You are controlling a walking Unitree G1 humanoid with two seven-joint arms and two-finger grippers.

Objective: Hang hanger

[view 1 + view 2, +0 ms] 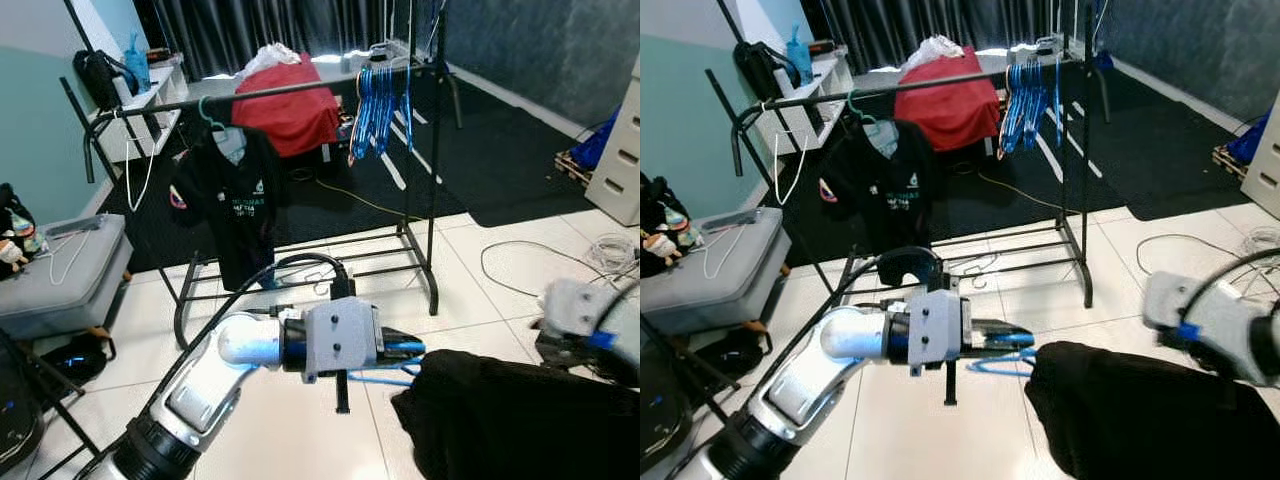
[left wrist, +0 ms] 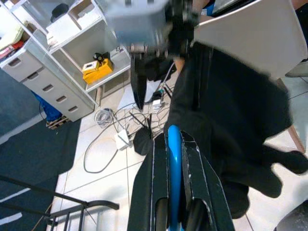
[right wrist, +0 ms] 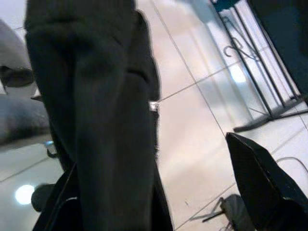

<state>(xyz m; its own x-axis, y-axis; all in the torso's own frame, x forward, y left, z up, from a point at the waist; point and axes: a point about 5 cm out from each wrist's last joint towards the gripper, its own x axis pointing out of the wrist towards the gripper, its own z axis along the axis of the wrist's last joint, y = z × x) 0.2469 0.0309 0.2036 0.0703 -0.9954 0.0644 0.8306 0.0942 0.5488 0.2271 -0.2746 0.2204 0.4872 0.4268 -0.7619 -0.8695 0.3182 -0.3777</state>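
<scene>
Now the blue hanger (image 2: 173, 159) sits pinched between the fingers of the left gripper (image 1: 1008, 336), low in the scene at about 6 o'clock, its far end tucked into the black garment (image 1: 1140, 415) at 5 o'clock. That garment hangs on the hanger beside the right gripper (image 3: 159, 159), whose fingers are spread, one covered by cloth. At 12 o'clock stands the rack (image 1: 432, 200); on its rail hang a black shirt (image 1: 235, 205) toward 11 o'clock and a bunch of blue hangers (image 1: 380, 100) toward 1 o'clock. A grey bench (image 1: 60, 270) lies at 9 o'clock, a loose cable (image 1: 520, 255) on the tiles at 3 o'clock.
</scene>
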